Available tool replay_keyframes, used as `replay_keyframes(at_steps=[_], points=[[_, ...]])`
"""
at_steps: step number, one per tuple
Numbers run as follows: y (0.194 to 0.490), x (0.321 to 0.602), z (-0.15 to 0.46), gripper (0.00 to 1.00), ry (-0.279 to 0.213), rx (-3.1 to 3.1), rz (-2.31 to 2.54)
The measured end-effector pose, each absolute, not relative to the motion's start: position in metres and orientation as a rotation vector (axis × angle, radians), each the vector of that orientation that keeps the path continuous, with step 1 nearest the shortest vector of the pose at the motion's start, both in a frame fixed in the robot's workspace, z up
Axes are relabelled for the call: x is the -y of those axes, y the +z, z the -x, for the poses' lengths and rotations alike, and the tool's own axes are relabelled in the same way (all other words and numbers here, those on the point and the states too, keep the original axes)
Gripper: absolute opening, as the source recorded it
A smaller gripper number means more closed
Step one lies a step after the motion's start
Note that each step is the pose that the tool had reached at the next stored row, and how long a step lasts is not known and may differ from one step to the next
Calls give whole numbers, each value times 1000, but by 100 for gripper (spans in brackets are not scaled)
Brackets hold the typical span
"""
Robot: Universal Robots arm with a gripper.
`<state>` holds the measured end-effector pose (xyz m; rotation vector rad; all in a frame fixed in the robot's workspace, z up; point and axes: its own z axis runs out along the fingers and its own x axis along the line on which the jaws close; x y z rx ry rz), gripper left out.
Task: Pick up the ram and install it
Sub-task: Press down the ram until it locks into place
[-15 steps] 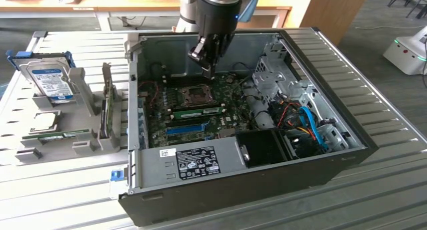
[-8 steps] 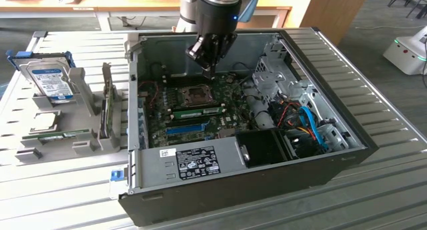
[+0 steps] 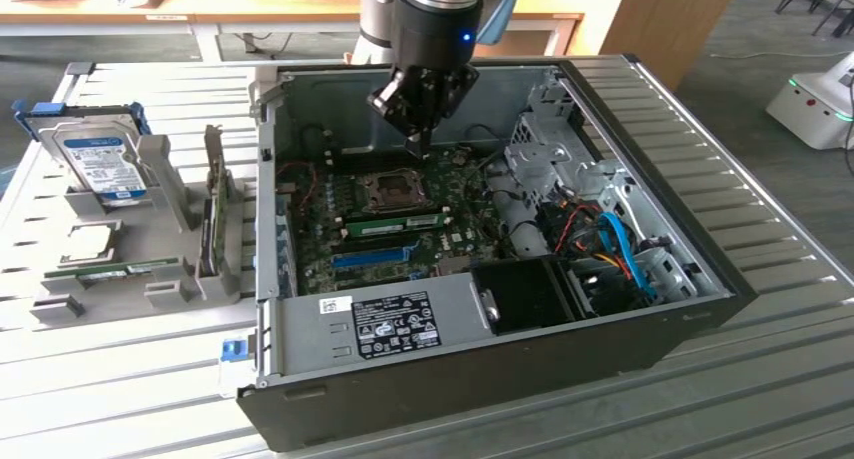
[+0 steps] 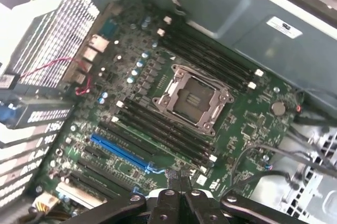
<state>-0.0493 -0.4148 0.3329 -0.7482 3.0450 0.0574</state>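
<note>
Metal table (image 3: 747, 159): ribbed, pale, bearing open computer case (image 3: 667, 319).
Room: wooden desk (image 3: 267, 19) behind.
Gripper (image 3: 418, 144): fingers pressed together, empty, above motherboard (image 4: 247, 129).

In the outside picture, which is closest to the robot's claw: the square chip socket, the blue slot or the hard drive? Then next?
From the gripper:
1. CPU socket, just below it on the motherboard.
2. Blue slot, nearer the case's front.
3. Hard drive, outside the case, on the exterior view's left.

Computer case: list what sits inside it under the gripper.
Inside the computer case, the motherboard lies under the shut gripper, with CPU socket and blue slot visible. The drive cage covers what's beneath.
</note>
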Motion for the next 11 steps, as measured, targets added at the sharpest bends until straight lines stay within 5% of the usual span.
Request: replay_keyframes(at_steps=[11], points=[[332,415,50,10,57,-3092,503]])
